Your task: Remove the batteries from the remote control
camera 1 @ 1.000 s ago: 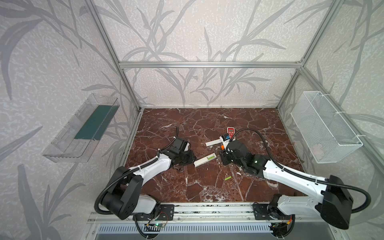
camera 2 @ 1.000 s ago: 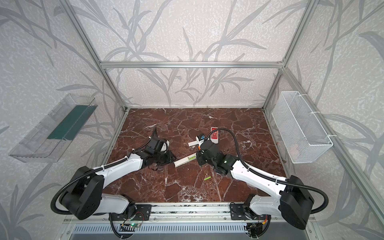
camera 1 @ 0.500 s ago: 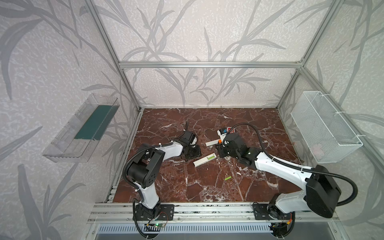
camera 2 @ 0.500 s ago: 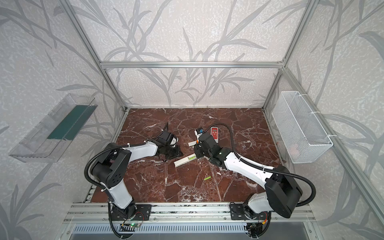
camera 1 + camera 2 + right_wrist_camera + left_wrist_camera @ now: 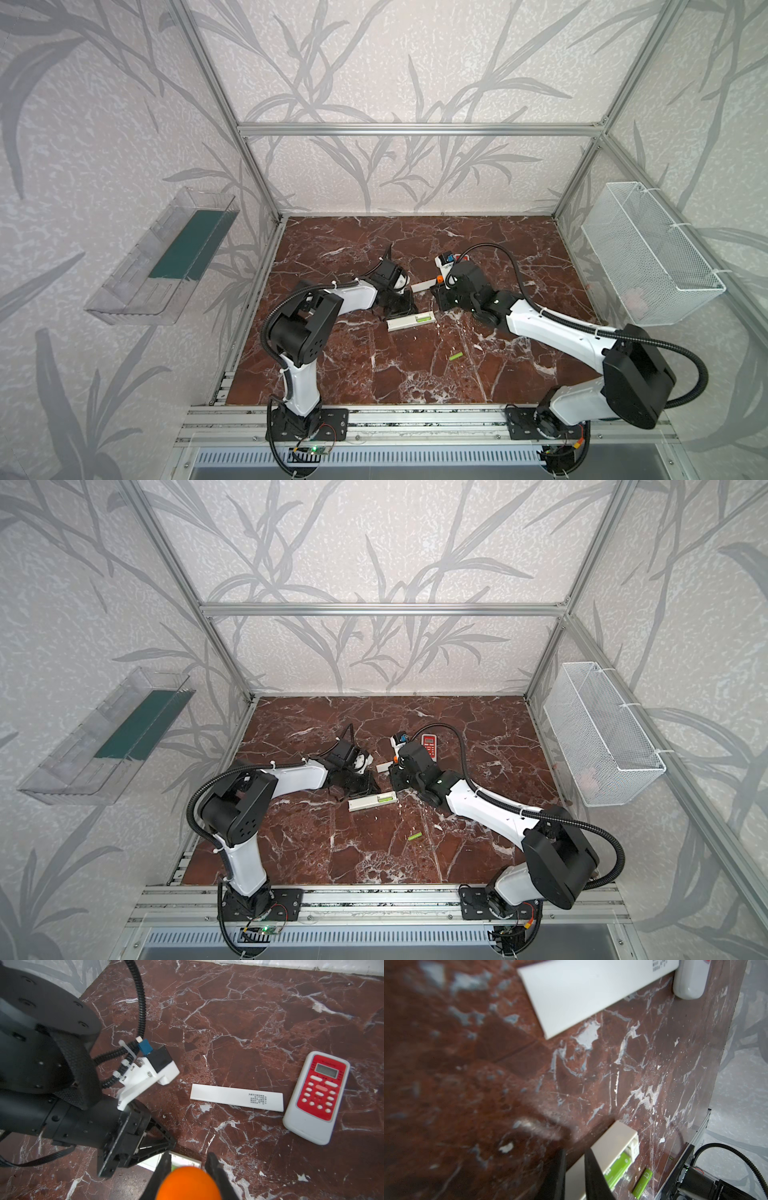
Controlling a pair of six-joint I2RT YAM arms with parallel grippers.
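Left pincer sits at the middle of the open remote, fingers a narrow slit apart; gripping or not, I can't tell; one battery lies in the remote just past its tips; a second battery lies loose, well apart; right pincer clamps an orange tool handle.

No word, brand or number is coming through legibly. A flat white cover is carrying a small block of black print near one end, too fine to make out. The red-faced remote just beside it is showing a grey display and tiny captions around its white buttons, all unreadable. A lime-green battery in the open white remote and a loose battery near it are each bearing white marks — blurred shapes, no letters discernible.
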